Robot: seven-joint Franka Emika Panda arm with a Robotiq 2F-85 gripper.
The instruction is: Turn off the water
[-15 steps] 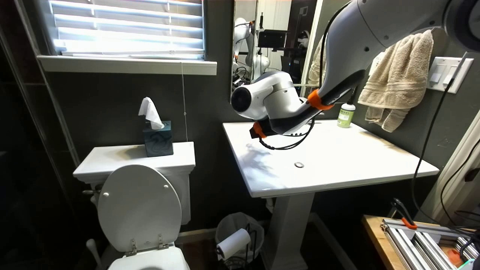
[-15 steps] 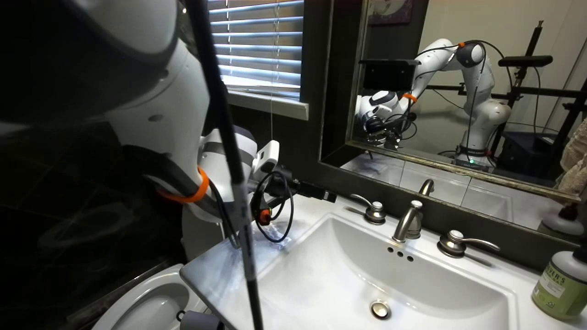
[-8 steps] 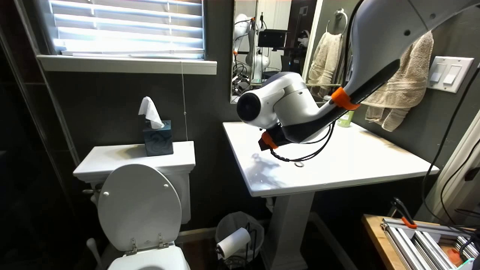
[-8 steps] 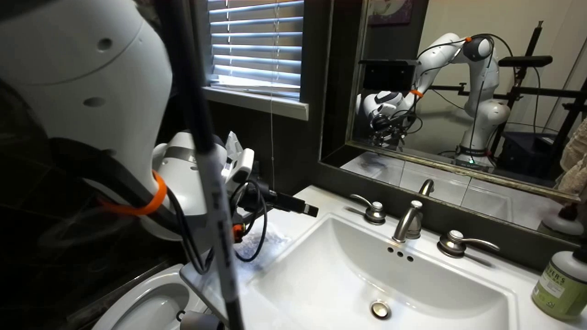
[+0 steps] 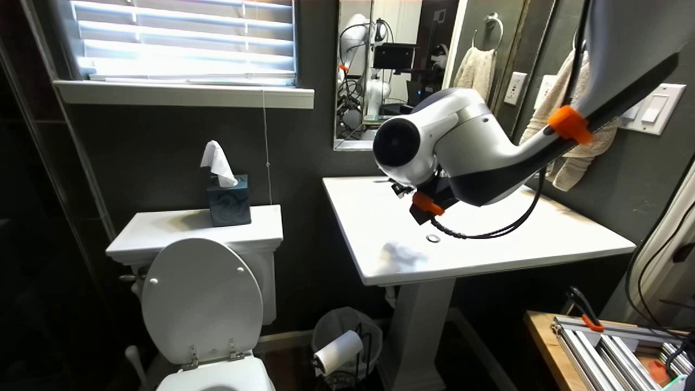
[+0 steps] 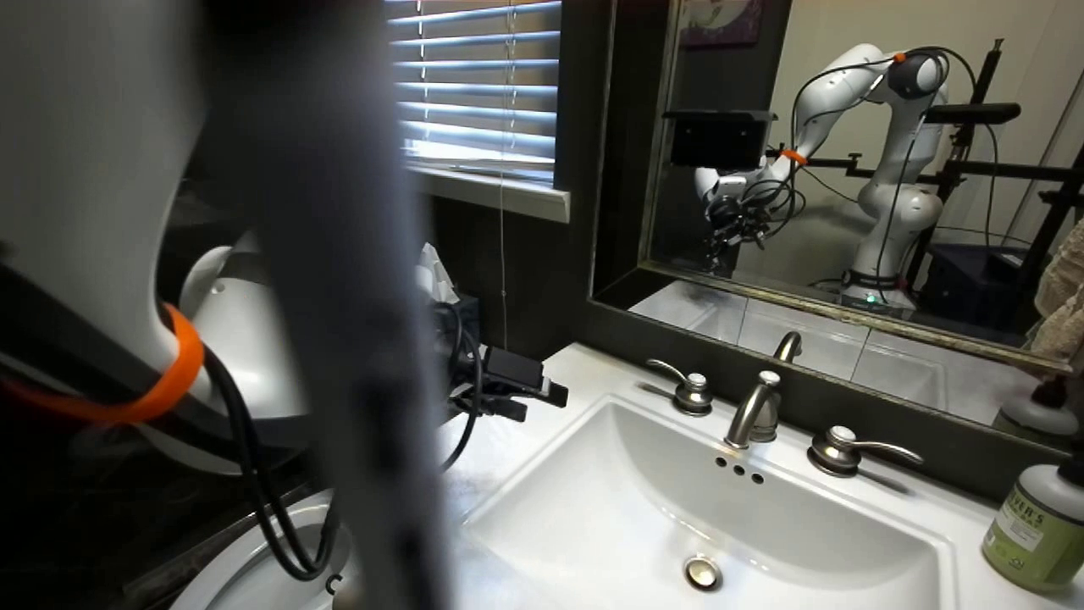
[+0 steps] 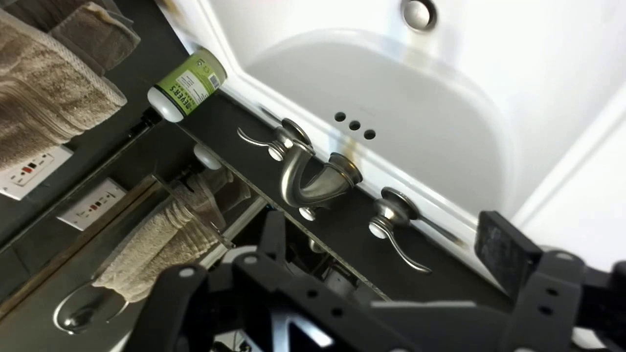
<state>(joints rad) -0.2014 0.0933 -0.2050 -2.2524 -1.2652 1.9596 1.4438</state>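
Gripper (image 7: 384, 232), spread wide and empty, hung apart from the spout (image 6: 752, 413) and the nearer handle (image 6: 693, 393) beside it, at the reaching step, I judged, with lining up to push next.

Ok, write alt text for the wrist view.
A brushed-metal faucet between two lever handles on a white sink, seen beyond an open, empty Robotiq gripper. A Meyer's pump bottle and beige towel appear at picture left.

White bench (image 6: 593, 373) with sunken basin (image 6: 644, 525) carries spout (image 6: 749, 413) between two lever handles (image 6: 693, 394) (image 6: 837, 449), green soap bottle (image 6: 1035, 529) upright past one.
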